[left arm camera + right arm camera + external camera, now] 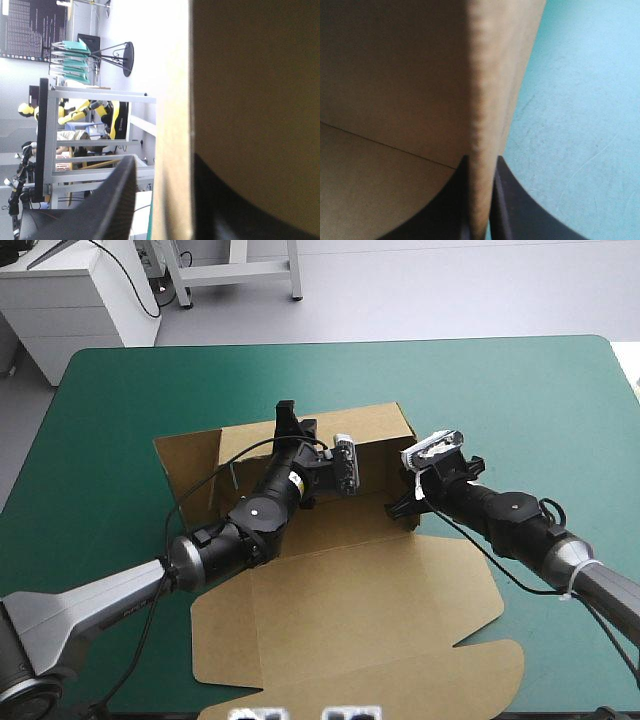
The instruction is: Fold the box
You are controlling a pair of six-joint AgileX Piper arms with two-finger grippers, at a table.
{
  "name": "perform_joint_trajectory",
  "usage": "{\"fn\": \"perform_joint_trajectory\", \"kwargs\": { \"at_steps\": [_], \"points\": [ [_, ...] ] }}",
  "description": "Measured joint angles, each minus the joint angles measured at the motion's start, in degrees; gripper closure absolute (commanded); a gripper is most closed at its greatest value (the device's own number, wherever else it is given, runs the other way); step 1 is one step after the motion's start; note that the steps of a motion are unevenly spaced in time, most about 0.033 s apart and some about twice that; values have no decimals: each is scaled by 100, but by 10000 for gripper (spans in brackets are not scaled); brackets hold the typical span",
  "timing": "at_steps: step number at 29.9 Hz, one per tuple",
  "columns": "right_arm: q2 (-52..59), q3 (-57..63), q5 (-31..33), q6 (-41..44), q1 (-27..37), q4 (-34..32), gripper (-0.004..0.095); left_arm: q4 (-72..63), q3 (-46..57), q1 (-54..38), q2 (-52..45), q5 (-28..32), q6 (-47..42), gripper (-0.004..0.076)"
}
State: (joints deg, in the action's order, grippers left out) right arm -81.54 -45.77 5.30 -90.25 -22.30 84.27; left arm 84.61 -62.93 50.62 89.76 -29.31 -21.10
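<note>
I find the box part-raised; left gripper opens at its far wall; right gripper pinches its right wall.

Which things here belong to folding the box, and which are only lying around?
Belong to the job: brown cardboard box, walls partly raised; left gripper; right gripper, shut on a wall.
Only there: teal-green table cover, merely the support.
</note>
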Motion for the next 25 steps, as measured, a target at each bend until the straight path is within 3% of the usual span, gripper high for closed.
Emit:
{"fn": "perform_joint_trajectory", "kwargs": {
  "at_steps": [3, 16, 19, 25],
  "points": [
    [-5, 0, -45, -5, 0, 37, 926, 15, 0, 180, -112, 0, -69, 189],
    [-5, 0, 25, -26, -24, 64, 926, -712, 0, 1470, -755, -502, 221, 191],
    [-5, 0, 13, -26, -24, 64, 926, -802, 0, 1858, -891, -737, 375, 254],
    [-5, 0, 6, -26, -24, 65, 926, -840, 0, 2192, -1016, -1008, 899, 559]
  ]
}}
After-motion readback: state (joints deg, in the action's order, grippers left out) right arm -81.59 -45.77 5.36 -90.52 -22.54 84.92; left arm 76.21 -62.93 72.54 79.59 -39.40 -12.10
